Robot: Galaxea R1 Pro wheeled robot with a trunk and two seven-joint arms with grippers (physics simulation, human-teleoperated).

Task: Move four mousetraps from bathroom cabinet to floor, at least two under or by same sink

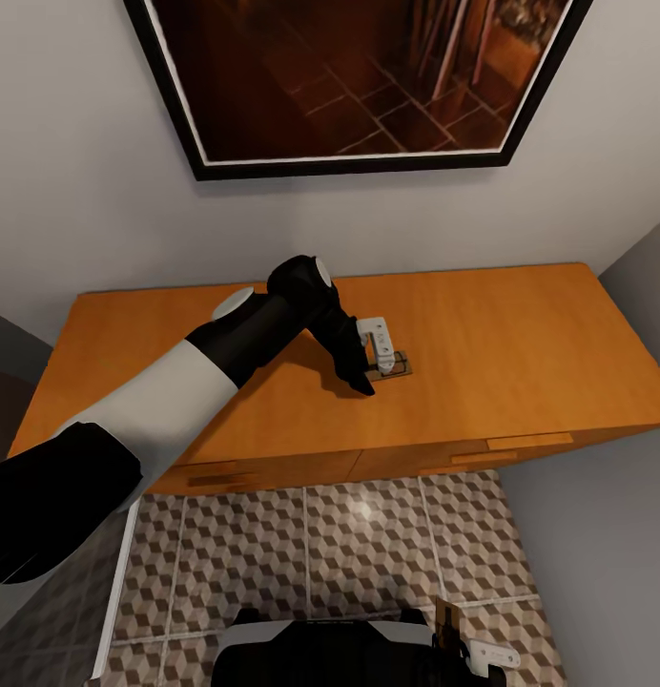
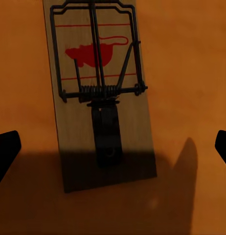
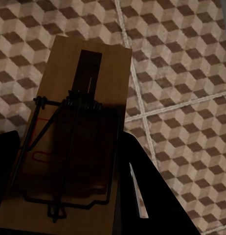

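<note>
One mousetrap (image 1: pixel 397 364) (image 2: pixel 101 112), a tan board with dark wire and a red mark, lies flat on the orange-brown cabinet (image 1: pixel 521 334) top. My left gripper (image 1: pixel 364 374) (image 2: pixel 113 147) hovers just above it, open, with its fingertips (image 2: pixel 6 152) spread wide to either side of the board's near end. Low beside my base, my right gripper (image 1: pixel 468 644) (image 3: pixel 74 186) is shut on a second mousetrap (image 1: pixel 447 618) (image 3: pixel 79 122), held above the cube-patterned bathroom floor (image 1: pixel 368 534) (image 3: pixel 181 58).
A dark-framed picture (image 1: pixel 359 86) hangs on the pale wall behind the cabinet. Grey walls (image 1: pixel 597 553) close in on the right and left of the tiled strip. The cabinet's drawer fronts (image 1: pixel 444 463) face me, closed.
</note>
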